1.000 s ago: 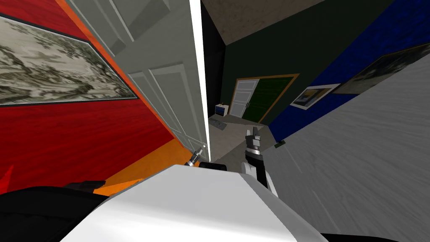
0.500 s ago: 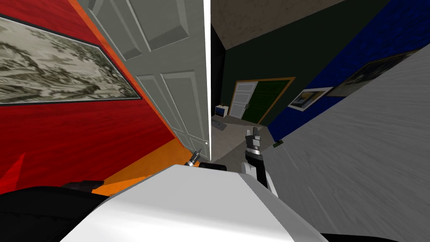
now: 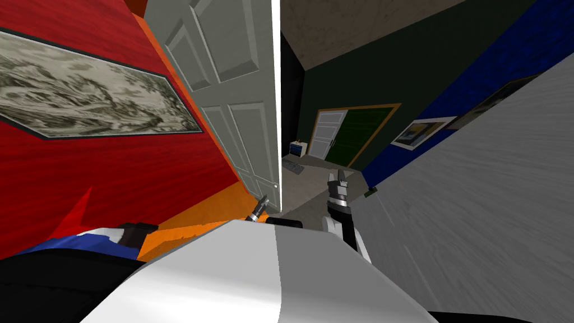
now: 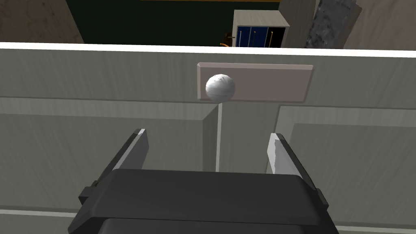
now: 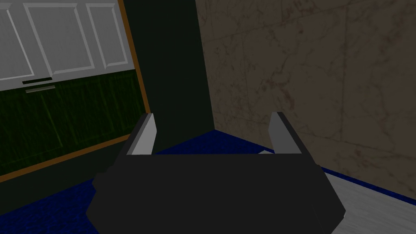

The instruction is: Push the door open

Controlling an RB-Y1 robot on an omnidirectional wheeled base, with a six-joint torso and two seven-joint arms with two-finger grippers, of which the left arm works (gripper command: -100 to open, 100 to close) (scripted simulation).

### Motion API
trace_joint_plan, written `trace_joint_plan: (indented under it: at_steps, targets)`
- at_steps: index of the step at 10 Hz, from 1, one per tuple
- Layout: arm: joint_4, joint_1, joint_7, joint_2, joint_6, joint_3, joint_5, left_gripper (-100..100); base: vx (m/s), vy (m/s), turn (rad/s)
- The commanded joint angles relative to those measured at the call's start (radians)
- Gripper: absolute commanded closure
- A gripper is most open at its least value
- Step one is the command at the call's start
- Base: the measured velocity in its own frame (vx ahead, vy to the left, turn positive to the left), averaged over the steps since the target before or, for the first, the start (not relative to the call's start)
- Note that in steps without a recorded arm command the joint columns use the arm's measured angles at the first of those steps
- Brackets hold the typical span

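Head view showed the pale grey panelled door (image 3: 241,84) standing ajar, its thin white free edge turned toward the camera. The door stood between a red wall (image 3: 112,168), which carried a grey landscape picture (image 3: 95,101), and the open gap beside a grey wall (image 3: 476,196). Through the gap lay a further room with a dark green wall, a small cabinet (image 3: 295,148) with blue fronts on its floor, and another white door (image 3: 328,132) in an orange frame.

The left gripper (image 3: 262,203) was low down by the door's free edge, pointing up at it. In the left wrist view its two fingers (image 4: 138,146) stood wide apart with nothing between them, aimed at the door's face. A round white knob (image 4: 219,87) sat on a flat grey plate (image 4: 268,83) near the door's free edge, ahead of the fingertips and apart from them. Whether the fingers touched the panel could not be told.

The right gripper (image 3: 337,179) was held up in the gap, beside the grey wall and clear of the door. Its fingers were also spread open, holding nothing.
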Motion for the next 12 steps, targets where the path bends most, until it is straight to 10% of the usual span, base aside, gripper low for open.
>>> trace_joint_plan:
  at_steps: [1,6,7,12]
  targets:
    - [0.008,-0.013,-0.003,-0.008,0.008,0.005,0.001,-100,0.143,-0.081,-0.046]
    - [0.035,-0.057,-0.01,-0.034,0.032,0.019,0.005,-100,0.188,-0.048,-0.035]
    - [0.035,-0.057,-0.01,-0.034,0.032,0.019,0.005,100,-0.017,0.004,-0.001]
    - [0.035,-0.057,-0.01,-0.034,0.032,0.019,0.005,100,-0.016,0.006,-0.002]
